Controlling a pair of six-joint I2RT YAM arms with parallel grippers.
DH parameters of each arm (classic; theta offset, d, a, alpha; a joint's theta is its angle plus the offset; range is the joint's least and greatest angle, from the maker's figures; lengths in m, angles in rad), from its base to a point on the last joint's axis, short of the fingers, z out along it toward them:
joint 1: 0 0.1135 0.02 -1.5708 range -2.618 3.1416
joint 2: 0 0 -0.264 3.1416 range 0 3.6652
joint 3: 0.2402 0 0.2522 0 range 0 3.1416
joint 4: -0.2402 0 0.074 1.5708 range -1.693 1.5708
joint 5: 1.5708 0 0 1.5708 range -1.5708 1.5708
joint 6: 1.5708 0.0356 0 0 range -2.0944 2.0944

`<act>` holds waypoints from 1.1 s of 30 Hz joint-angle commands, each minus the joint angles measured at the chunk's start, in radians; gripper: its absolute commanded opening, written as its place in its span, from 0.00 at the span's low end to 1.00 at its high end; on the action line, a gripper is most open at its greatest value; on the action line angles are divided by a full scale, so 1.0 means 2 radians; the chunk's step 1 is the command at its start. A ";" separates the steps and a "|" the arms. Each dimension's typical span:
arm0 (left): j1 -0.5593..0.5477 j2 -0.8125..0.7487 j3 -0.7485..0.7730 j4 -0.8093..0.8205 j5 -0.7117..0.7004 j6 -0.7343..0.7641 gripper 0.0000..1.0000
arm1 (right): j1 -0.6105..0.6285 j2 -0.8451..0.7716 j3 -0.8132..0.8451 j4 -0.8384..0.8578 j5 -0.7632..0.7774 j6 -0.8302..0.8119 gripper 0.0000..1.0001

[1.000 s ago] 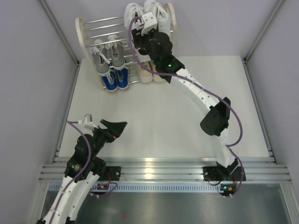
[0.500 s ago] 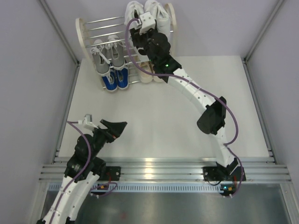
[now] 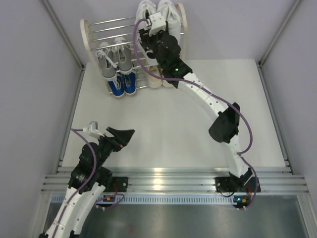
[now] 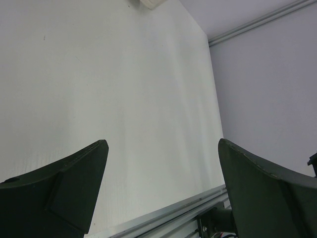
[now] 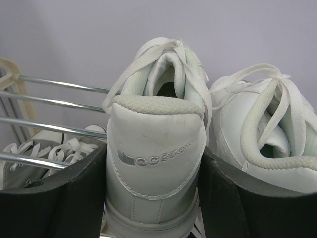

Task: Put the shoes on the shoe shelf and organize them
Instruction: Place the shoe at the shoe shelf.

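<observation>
From above, the shoe shelf stands at the far edge of the surface, its cream side panels joined by chrome rods. A grey pair sits on the left of a middle tier, with a blue pair just below it. A beige pair shows on the right, partly hidden. The right arm reaches to the top tier, where a white shoe and a second white shoe lie side by side. The left arm is folded near its base, well apart from the shelf. The left fingers are spread wide over bare surface and hold nothing.

The left wrist view shows the same. Both dark fingers stand far apart at the bottom corners, with plain white surface between them and the grey wall at the right.

In the right wrist view, the right fingers are closed on the heel of the white shoe, one against each side with no gap showing. The shoe stands upright, heel toward the camera, with grey lettering across the back. The second white shoe touches it on the right. Chrome rods run off to the left, and laced grey shoes show below them.
</observation>
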 commanded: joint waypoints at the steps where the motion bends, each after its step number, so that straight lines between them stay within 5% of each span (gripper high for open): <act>1: -0.001 -0.006 0.013 0.002 -0.003 0.009 0.98 | -0.005 -0.029 0.023 0.103 0.055 -0.014 0.00; 10: -0.001 -0.006 0.017 -0.003 -0.003 0.013 0.98 | -0.011 -0.028 0.006 0.101 0.060 -0.016 0.03; 13: 0.000 -0.005 0.017 -0.004 -0.004 0.011 0.98 | -0.014 -0.030 -0.011 0.101 0.056 -0.017 0.27; 17: -0.001 -0.005 0.017 -0.006 -0.002 0.011 0.98 | -0.017 -0.030 -0.020 0.104 0.051 -0.022 0.43; 21: -0.001 -0.007 0.019 -0.009 -0.003 0.013 0.98 | -0.017 -0.030 -0.023 0.104 0.047 -0.022 0.76; 25: -0.001 -0.007 0.019 -0.009 -0.002 0.014 0.98 | -0.017 -0.033 -0.023 0.102 0.039 -0.023 0.98; 33: -0.001 -0.006 0.021 -0.010 0.001 0.011 0.98 | -0.015 -0.047 -0.019 0.099 0.019 -0.022 0.99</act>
